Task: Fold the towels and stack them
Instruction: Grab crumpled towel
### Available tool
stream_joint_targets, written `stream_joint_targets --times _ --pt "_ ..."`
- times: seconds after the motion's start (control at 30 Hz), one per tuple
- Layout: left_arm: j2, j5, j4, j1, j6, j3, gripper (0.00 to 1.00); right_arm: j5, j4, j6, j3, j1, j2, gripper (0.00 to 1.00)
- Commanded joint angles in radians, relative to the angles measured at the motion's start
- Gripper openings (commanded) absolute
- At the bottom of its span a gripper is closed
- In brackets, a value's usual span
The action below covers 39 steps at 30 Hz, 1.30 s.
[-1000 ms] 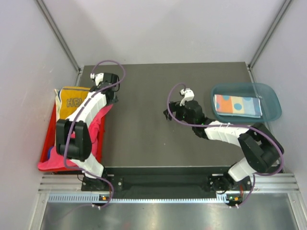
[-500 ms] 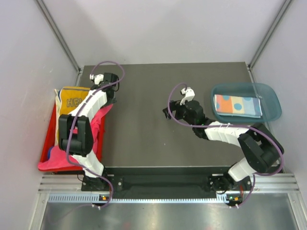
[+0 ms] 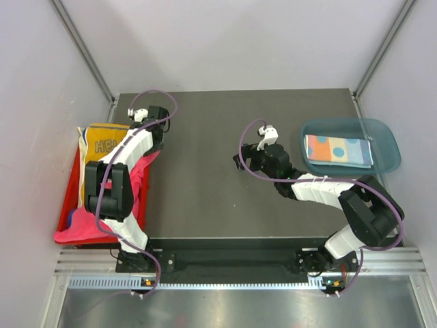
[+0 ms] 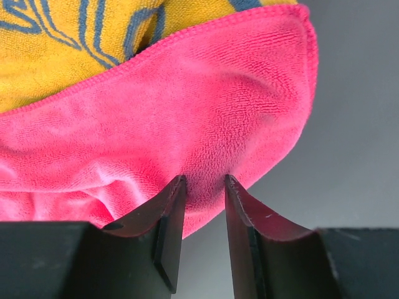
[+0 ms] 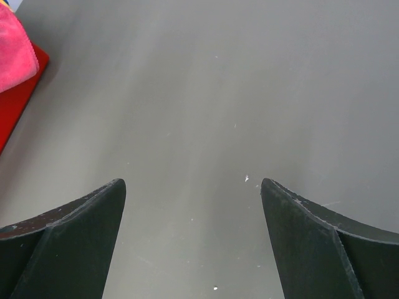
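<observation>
A hot pink towel (image 4: 187,124) lies over the red tray's edge onto the table (image 3: 140,171), with a yellow "HELLO" towel (image 4: 62,50) behind it (image 3: 102,143). My left gripper (image 4: 204,180) sits at the pink towel's rounded corner (image 3: 157,141). Its jaws are narrowed, a gap still shows between them, and the cloth's edge lies between the tips. My right gripper (image 5: 193,184) hangs wide open over bare table at mid-table (image 3: 239,162), holding nothing. A folded light blue towel with orange dots (image 3: 338,150) lies in the teal bin.
The red tray (image 3: 65,215) stands at the table's left edge, and its corner (image 5: 19,99) shows in the right wrist view with pink cloth (image 5: 14,50). The translucent teal bin (image 3: 389,140) stands at the right. Dark table (image 3: 205,198) stretches between the arms.
My left gripper's jaws have narrowed around the pink towel's edge. The left arm has shifted slightly. The right arm has barely moved.
</observation>
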Motion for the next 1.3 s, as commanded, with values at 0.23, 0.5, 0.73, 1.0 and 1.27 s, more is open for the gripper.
stream_joint_targets --times 0.23,0.5,0.73,1.0,1.27 --pt "-0.031 -0.033 -0.001 0.011 0.007 -0.03 0.15 0.025 0.038 -0.014 0.009 0.009 0.0 0.88" --pt "-0.122 -0.033 -0.044 0.011 0.034 0.045 0.0 0.02 0.041 -0.014 0.01 0.009 0.003 0.87" --pt "-0.281 0.023 -0.073 0.008 0.057 0.082 0.0 0.019 0.043 -0.013 0.013 0.009 0.01 0.87" --pt "-0.427 0.082 -0.076 -0.027 0.077 0.073 0.0 0.02 0.04 -0.014 0.015 0.011 0.017 0.87" --pt "-0.456 -0.044 -0.153 -0.256 0.099 0.237 0.0 0.057 0.053 -0.013 0.0 0.009 0.0 0.86"
